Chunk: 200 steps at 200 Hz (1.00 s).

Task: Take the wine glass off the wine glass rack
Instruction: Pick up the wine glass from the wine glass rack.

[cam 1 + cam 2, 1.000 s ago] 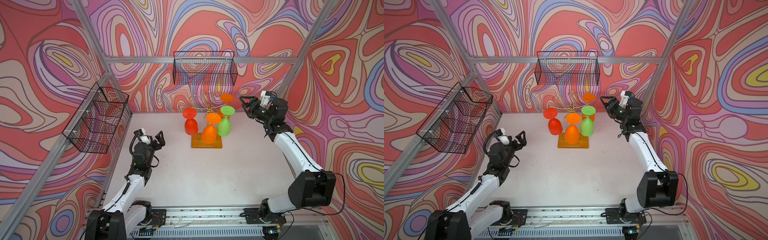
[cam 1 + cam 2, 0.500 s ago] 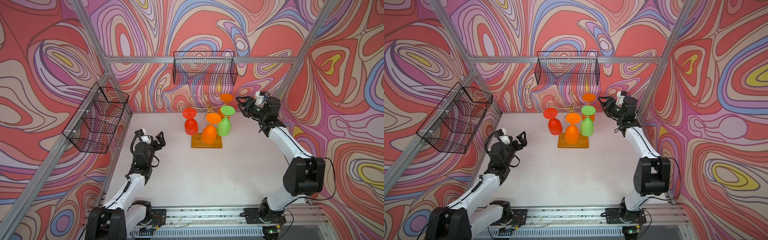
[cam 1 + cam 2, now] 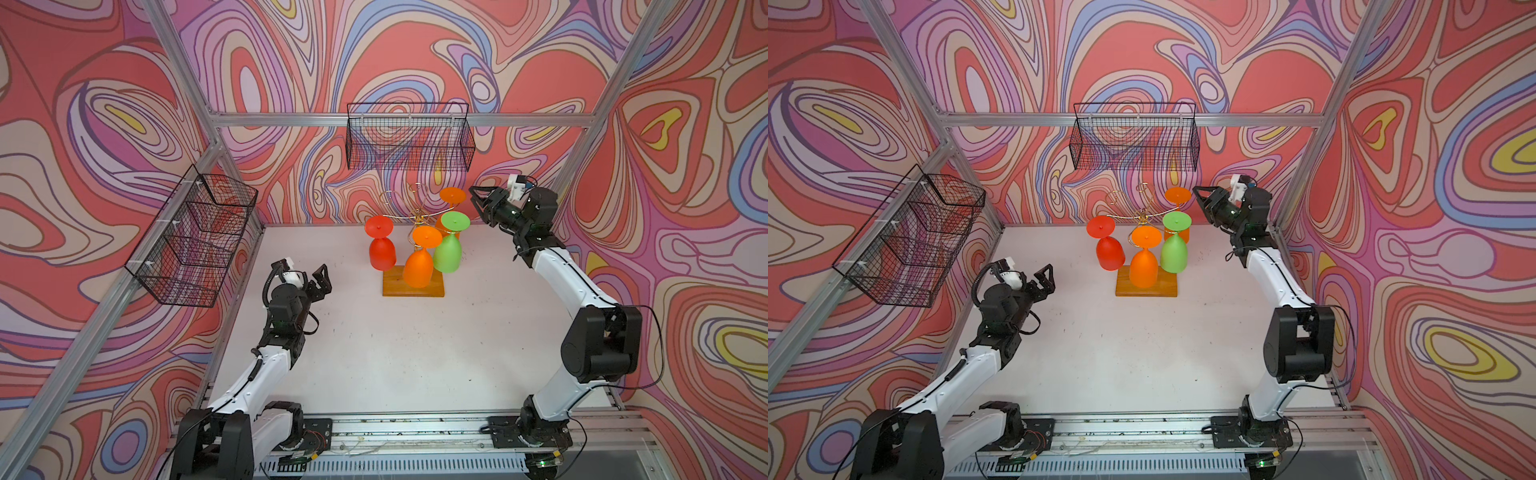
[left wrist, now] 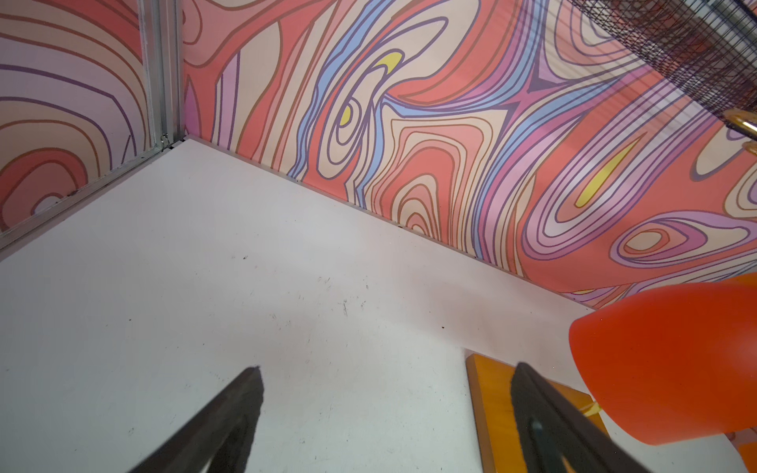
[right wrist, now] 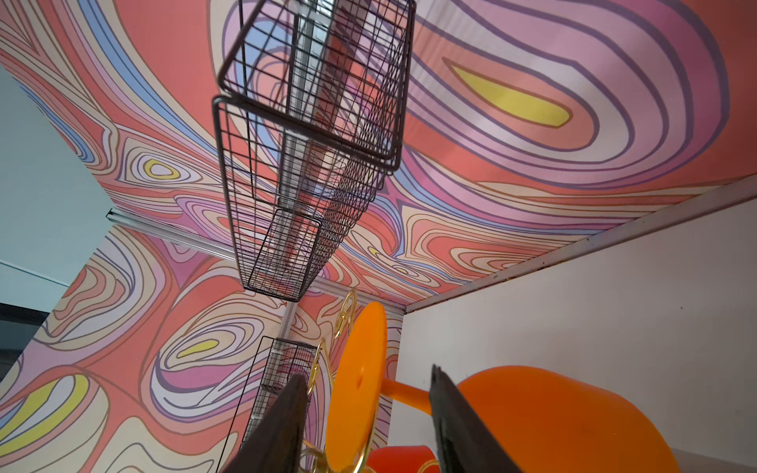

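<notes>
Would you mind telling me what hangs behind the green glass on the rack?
A rear orange glass hangs behind the green glass. Its foot shows clearly; its bowl is mostly covered, so its rim cannot be seen.

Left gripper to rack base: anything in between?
Nothing: bare white table between left gripper and rack base, in both top views.

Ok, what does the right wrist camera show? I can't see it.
Between the right gripper's open black fingers shows the round foot of an orange wine glass on the gold wire rack. A black mesh basket hangs on the swirly wall beyond.
</notes>
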Each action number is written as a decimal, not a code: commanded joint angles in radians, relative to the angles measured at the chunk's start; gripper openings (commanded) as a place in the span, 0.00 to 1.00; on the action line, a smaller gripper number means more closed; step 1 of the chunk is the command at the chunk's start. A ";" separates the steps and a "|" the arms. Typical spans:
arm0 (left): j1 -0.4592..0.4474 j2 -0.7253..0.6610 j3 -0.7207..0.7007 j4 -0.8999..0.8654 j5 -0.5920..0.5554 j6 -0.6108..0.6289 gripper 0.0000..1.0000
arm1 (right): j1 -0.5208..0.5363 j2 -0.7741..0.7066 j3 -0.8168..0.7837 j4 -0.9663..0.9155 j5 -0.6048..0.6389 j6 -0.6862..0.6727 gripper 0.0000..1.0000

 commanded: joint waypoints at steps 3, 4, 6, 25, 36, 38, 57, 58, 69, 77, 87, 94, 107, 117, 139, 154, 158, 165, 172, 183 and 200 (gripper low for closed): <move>-0.003 0.000 0.014 0.014 0.000 0.014 0.94 | 0.013 0.021 0.026 0.023 -0.003 0.005 0.46; -0.003 -0.001 0.014 0.014 0.000 0.014 0.94 | 0.013 0.022 0.026 0.022 -0.003 0.004 0.46; -0.003 -0.002 0.014 0.014 0.000 0.014 0.94 | 0.014 0.022 0.027 0.021 -0.002 0.004 0.46; -0.003 -0.001 0.013 0.014 0.001 0.015 0.94 | 0.020 0.025 0.036 0.015 0.003 0.000 0.45; -0.004 0.000 0.014 0.016 0.000 0.016 0.94 | 0.020 0.028 0.040 0.013 0.003 0.000 0.44; -0.003 0.001 0.015 0.016 0.000 0.015 0.94 | 0.021 0.028 0.041 0.013 0.005 0.000 0.44; -0.003 0.001 0.014 0.018 0.000 0.014 0.94 | 0.025 0.035 0.046 0.015 0.006 0.002 0.42; -0.003 0.001 0.013 0.018 0.000 0.014 0.94 | 0.026 0.035 0.046 0.015 0.006 0.003 0.41; -0.003 0.001 0.011 0.019 0.000 0.014 0.94 | 0.026 0.037 0.046 0.019 0.009 0.005 0.41; -0.003 0.000 0.010 0.019 0.000 0.014 0.94 | 0.027 0.038 0.046 0.022 0.011 0.006 0.40; -0.004 -0.001 0.012 0.017 0.000 0.014 0.94 | 0.029 0.041 0.047 0.023 0.012 0.008 0.38; -0.003 -0.003 0.010 0.017 -0.002 0.014 0.94 | 0.029 0.043 0.049 0.024 0.011 0.009 0.37; -0.003 -0.004 0.009 0.016 -0.005 0.015 0.94 | 0.031 0.045 0.052 0.024 0.009 0.010 0.36; -0.003 -0.005 0.010 0.016 -0.006 0.017 0.94 | 0.033 0.047 0.053 0.026 0.009 0.010 0.35; -0.003 -0.005 0.009 0.016 -0.008 0.018 0.94 | 0.040 0.048 0.058 0.029 0.009 0.013 0.34; -0.003 -0.005 0.009 0.016 -0.009 0.020 0.94 | 0.041 0.048 0.064 0.029 0.009 0.014 0.33; -0.003 -0.005 0.008 0.017 -0.010 0.019 0.94 | 0.043 0.048 0.065 0.029 0.007 0.013 0.32; -0.003 -0.005 0.008 0.017 -0.011 0.020 0.94 | 0.043 0.048 0.067 0.029 0.009 0.013 0.32; -0.003 -0.005 0.007 0.016 -0.011 0.020 0.94 | 0.044 0.048 0.065 0.030 0.009 0.014 0.31; -0.003 -0.005 0.006 0.017 -0.012 0.020 0.94 | 0.044 0.048 0.066 0.032 0.009 0.015 0.29; -0.004 -0.007 0.005 0.017 -0.013 0.020 0.94 | 0.044 0.048 0.064 0.032 0.009 0.014 0.27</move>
